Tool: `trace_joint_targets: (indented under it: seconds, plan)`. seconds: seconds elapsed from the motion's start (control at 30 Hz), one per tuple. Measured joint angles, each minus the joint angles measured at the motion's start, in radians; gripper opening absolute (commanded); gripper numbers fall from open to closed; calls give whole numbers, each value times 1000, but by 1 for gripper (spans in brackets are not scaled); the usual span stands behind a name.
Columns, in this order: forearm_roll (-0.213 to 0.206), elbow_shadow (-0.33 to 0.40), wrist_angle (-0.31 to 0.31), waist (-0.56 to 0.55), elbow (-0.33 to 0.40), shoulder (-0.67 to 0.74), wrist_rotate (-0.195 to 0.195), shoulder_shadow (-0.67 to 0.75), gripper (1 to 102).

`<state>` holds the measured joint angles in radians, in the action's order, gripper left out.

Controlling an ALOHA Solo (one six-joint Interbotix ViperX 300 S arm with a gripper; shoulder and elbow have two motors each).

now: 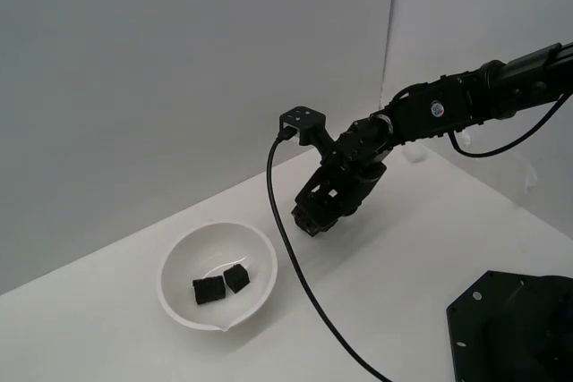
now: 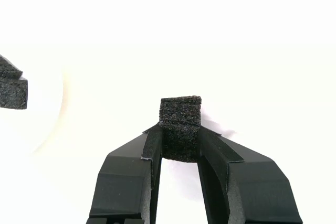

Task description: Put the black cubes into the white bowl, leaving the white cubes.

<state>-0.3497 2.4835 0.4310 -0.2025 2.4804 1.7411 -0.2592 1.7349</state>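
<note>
two black cubes (image 1: 209,289) already lie in the white bowl (image 1: 179,261), while the gripper (image 2: 180,142), closed on the third black cube (image 2: 180,124), hangs just beside the bowl.

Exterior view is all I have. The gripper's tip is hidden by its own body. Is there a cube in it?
Observer: Yes. The wrist view shows the gripper shut on a black cube, pinched between the two fingers.
Operator: Seated deep or only at the tips?
Observer: At the tips; the cube's upper half sticks out beyond them.
Operator: I count two black cubes in the white bowl. Does the wrist camera see them?
Observer: Only partly: parts of both black cubes in the bowl show at the picture's edge.
</note>
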Motion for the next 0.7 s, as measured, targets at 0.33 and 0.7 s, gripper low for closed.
trace_joint_targets:
  seconds: [0.33,0.7]
  plan:
    - [35,0,92,61,0,193,-2,192,3]
    - [35,-11,160,61,-11,371,12,373,3]
